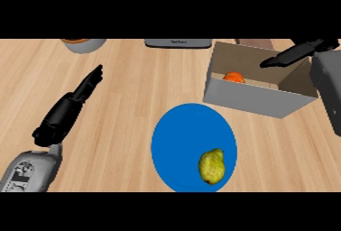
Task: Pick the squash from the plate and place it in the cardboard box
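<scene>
Well apart from both hands' fingers, squash (212, 166) lies on plate (183, 135).

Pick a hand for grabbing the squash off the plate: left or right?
Right, probably. The squash lies on the right part of the blue plate, and the cardboard box is on that side. The right hand hovers over the box; the left hand is far left.

The counter (126, 103) is pale wood with a fine lengthwise grain. The plate (186, 140) is plain bright blue. The squash (212, 166) is yellow-green, mottled darker toward one end. The cardboard box (256, 97) is grey outside and tan inside, with an orange thing (234, 77) in it. Each robot hand, left (83, 92) and right (296, 53), is black.
</scene>
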